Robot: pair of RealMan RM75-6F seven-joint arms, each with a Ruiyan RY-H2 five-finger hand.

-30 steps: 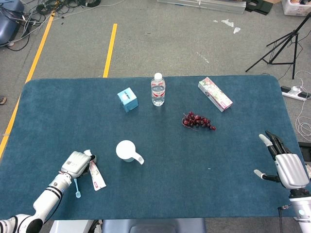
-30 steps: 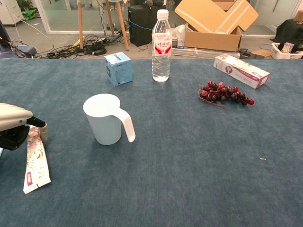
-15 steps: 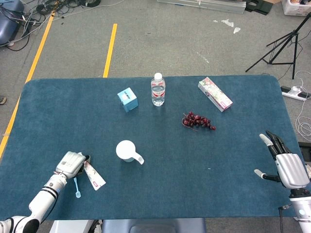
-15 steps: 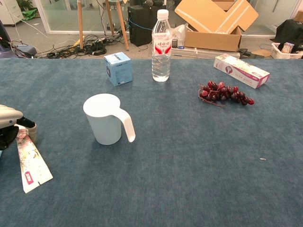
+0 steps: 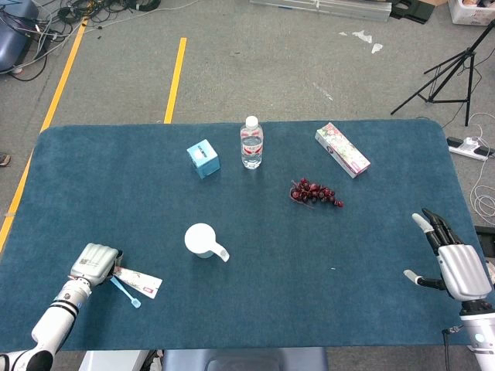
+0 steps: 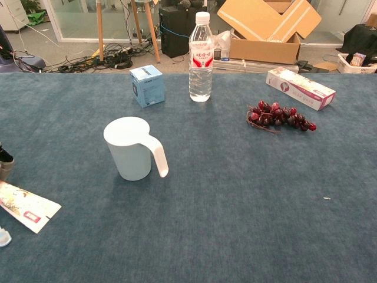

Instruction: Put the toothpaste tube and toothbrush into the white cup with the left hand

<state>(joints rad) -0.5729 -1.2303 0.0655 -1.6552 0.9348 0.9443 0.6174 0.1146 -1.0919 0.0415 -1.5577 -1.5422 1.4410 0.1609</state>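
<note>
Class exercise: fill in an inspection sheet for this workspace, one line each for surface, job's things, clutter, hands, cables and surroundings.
Surface: blue cloth table.
Job's things: white cup upright, nothing seen in it; toothpaste tube lying flat beside the left hand; toothbrush lying next to it.
Clutter: water bottle, blue box, grapes, patterned carton.
Hands: left hand at the tube's end, grip unclear; right hand open, holding nothing.
Cables: tangle on the floor beyond the table.
Surroundings: yellow floor tape, tripod, cardboard box.
</note>
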